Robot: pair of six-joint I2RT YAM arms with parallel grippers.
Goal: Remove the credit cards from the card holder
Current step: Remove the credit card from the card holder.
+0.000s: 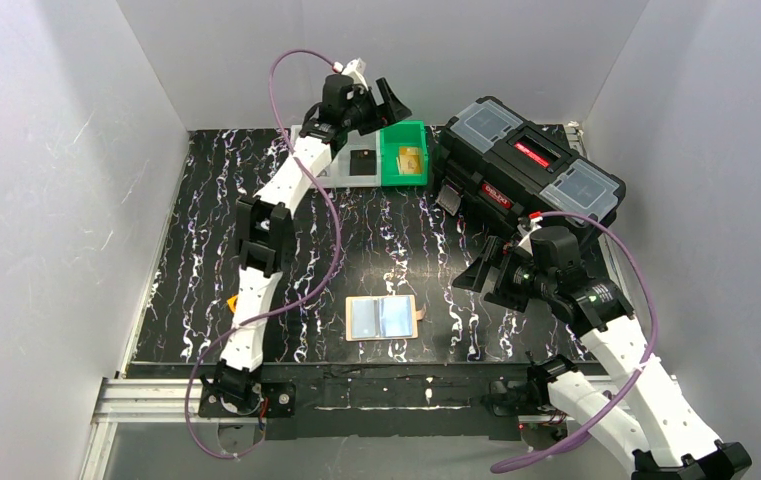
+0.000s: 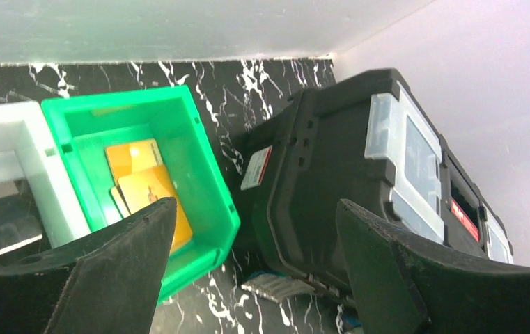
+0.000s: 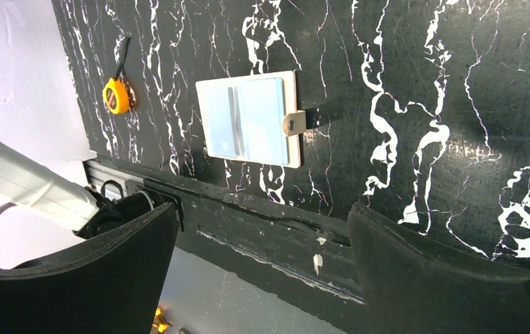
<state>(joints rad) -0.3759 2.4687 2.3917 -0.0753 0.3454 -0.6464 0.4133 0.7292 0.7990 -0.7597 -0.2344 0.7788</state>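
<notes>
The card holder [image 1: 384, 317] lies open and flat near the table's front edge, cream-edged, with pale blue cards [image 1: 394, 316] showing in it. In the right wrist view the holder [image 3: 292, 115] shows its snap tab [image 3: 294, 123] and the pale blue cards [image 3: 248, 118]. Tan-gold cards [image 1: 411, 160] lie in a green bin [image 1: 388, 160] at the back. My left gripper [image 1: 393, 108] is open and empty above that bin; its wrist view shows the gold cards [image 2: 140, 182] in the bin [image 2: 203, 177]. My right gripper [image 1: 483, 283] is open and empty, right of the holder.
A large black toolbox [image 1: 526, 170] stands at the back right, close to the green bin, and fills much of the right half of the left wrist view [image 2: 331, 181]. A white bin [image 1: 341, 168] sits left of the green one. An orange tape measure [image 3: 115, 95] lies near the left arm.
</notes>
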